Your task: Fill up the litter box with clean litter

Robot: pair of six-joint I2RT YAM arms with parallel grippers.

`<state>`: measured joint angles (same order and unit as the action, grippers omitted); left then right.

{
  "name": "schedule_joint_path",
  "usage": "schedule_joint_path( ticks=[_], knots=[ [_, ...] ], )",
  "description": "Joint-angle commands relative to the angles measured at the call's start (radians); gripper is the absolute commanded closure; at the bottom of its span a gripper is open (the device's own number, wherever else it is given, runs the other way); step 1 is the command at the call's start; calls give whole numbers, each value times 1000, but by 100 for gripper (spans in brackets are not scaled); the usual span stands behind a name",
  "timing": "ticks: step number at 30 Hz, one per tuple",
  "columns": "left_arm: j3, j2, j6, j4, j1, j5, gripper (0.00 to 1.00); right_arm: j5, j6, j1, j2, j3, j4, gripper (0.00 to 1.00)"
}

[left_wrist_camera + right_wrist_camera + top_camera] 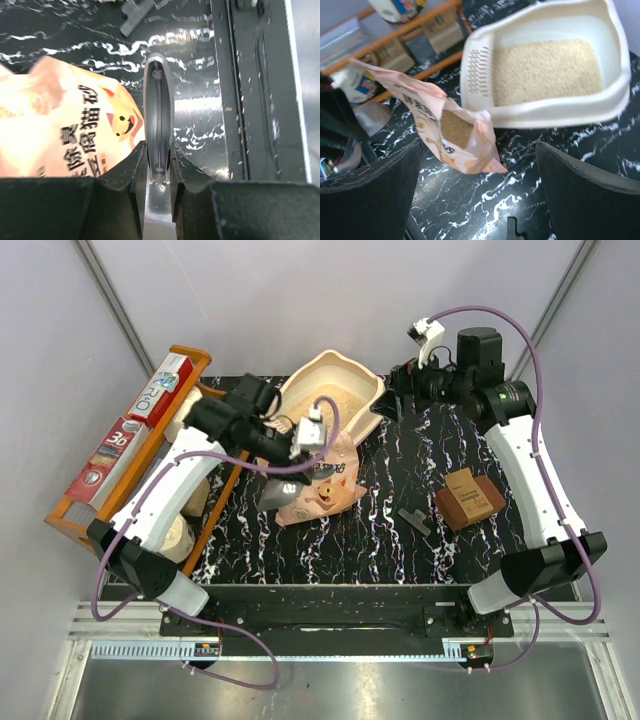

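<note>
The cream litter box (366, 386) sits at the back centre and also shows in the right wrist view (540, 117). Pale beige clean litter (325, 400) covers its floor (545, 70). A pink bag (325, 490) stands open just in front of it, with litter inside (455, 129). My left gripper (284, 462) is over the bag's left side, shut (157, 150) on the handle of a grey metal scoop (158, 100). My right gripper (396, 400) is open and empty (480, 165), at the box's right end, facing the bag.
An orange wooden rack (130, 450) with boxes and rolls stands along the left edge. A brown box (468, 498) and a small grey clip (413, 520) lie on the right of the black marbled table (380, 550).
</note>
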<state>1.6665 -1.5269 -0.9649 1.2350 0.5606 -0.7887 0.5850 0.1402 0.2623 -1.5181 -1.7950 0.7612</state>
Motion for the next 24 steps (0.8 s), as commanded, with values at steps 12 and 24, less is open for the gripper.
schedule_joint_path(
  ticks=[12, 24],
  knots=[
    [372, -182, 748, -147, -166, -631, 100, 596, 139, 58, 101, 34, -286, 14],
    [-22, -76, 1790, -1467, -165, -754, 100, 625, 44, 153, 64, 98, -470, 14]
  ],
)
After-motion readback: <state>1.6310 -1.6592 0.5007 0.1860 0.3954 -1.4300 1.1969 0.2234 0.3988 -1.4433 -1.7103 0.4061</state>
